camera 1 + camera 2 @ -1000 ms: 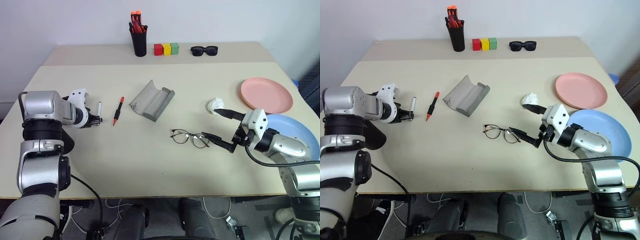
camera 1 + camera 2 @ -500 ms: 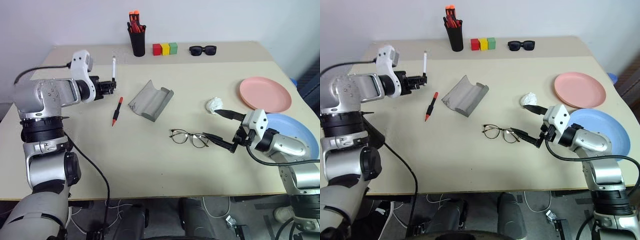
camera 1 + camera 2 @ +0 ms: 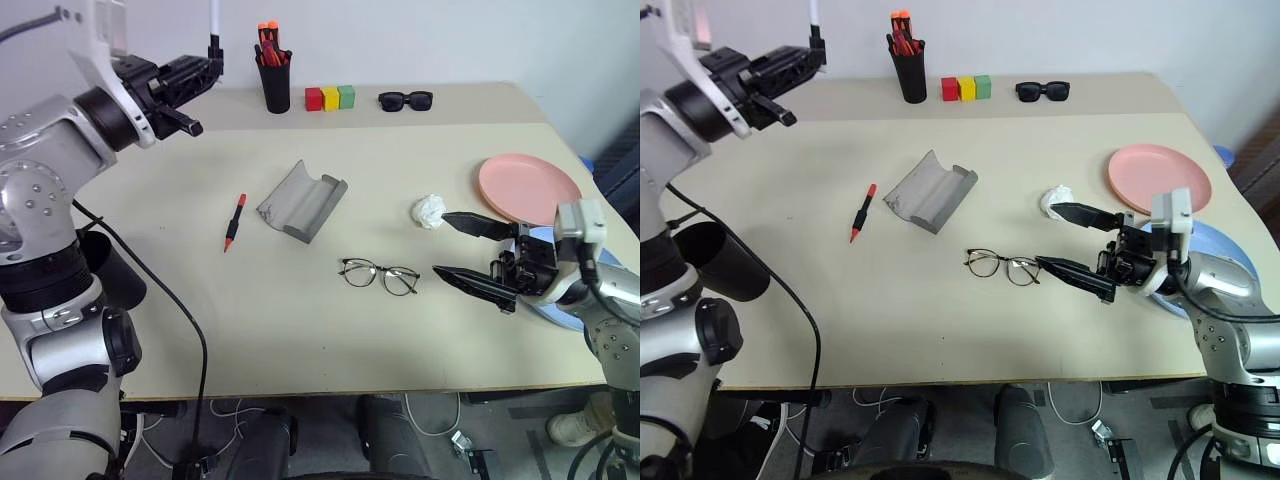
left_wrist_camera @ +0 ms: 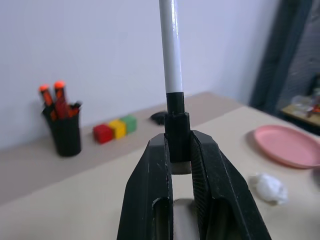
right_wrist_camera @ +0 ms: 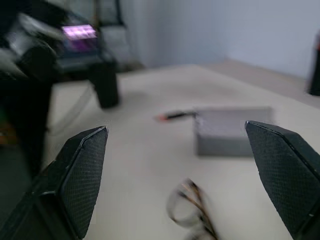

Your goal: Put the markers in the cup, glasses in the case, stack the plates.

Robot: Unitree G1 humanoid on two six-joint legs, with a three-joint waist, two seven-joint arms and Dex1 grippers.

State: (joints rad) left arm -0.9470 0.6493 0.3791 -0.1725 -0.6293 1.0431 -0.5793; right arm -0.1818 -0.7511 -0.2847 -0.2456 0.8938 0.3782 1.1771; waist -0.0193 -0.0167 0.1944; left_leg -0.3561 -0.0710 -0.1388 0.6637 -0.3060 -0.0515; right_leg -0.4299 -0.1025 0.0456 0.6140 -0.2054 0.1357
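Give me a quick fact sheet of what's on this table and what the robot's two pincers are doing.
left pincer: shut on a white marker, held upright above the table
right pincer: open, holding nothing, beside the glasses
red marker: lying on the table, left of the case
case: open, nothing in it
cup: at the table's left edge
plates: pink plate and blue plate side by side, not stacked
also there: pen holder, coloured blocks, sunglasses, crumpled paper

Silver-grey arms, white wrist blocks, black cables, black two-fingered hands.
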